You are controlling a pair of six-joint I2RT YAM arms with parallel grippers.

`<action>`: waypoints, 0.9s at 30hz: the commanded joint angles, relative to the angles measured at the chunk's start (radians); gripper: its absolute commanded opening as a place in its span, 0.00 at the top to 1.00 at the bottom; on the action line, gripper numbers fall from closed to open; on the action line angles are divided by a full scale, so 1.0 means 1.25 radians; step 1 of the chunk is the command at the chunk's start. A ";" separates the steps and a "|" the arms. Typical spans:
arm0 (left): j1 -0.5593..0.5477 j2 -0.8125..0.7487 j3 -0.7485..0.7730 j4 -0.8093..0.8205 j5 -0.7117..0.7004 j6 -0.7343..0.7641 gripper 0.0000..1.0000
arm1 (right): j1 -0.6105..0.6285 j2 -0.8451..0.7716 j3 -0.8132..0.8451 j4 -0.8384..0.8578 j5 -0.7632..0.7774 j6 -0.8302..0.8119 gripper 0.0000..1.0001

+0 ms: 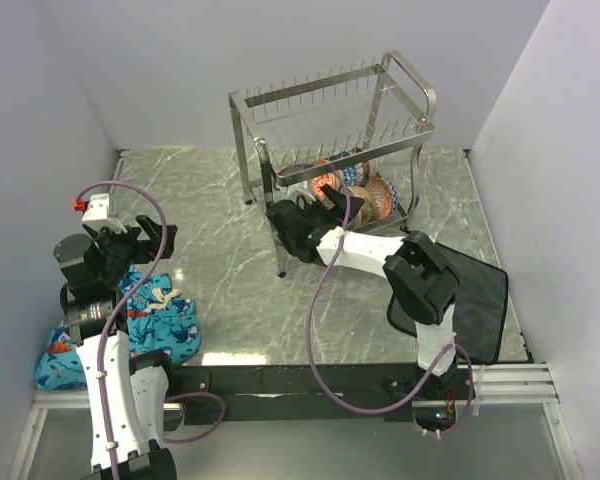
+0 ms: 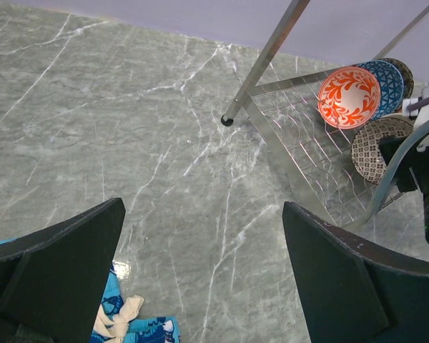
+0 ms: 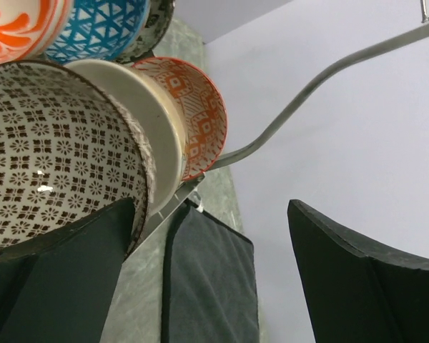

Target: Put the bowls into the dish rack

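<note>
Left end effector (image 2: 202,211) gapes wide and empty over grey marble tabletop (image 2: 129,128); right end effector (image 3: 211,207) too, bowls (image 3: 57,143) just beside it in the dish rack (image 1: 330,120). White walls (image 1: 180,60) around.

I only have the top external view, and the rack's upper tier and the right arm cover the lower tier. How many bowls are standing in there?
Observer: The right wrist view shows six on edge in the dish rack. The red-orange bowl, blue bowl and dark patterned bowl are in one row. The brown patterned bowl, cream bowl and pinkish-red bowl are in the other.
Operator: Is the right gripper holding any of them?
Observer: No. The right gripper is open with nothing in it. The brown patterned bowl sits just to one side of it.
</note>
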 commanded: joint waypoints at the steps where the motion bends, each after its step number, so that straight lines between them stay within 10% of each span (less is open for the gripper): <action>1: 0.003 -0.010 0.014 0.015 0.010 -0.003 0.01 | 0.003 -0.021 0.135 -0.357 -0.026 0.335 0.03; 27: 0.003 0.025 0.013 0.030 0.011 -0.007 0.01 | 0.004 -0.112 0.090 -0.339 -0.239 0.463 0.06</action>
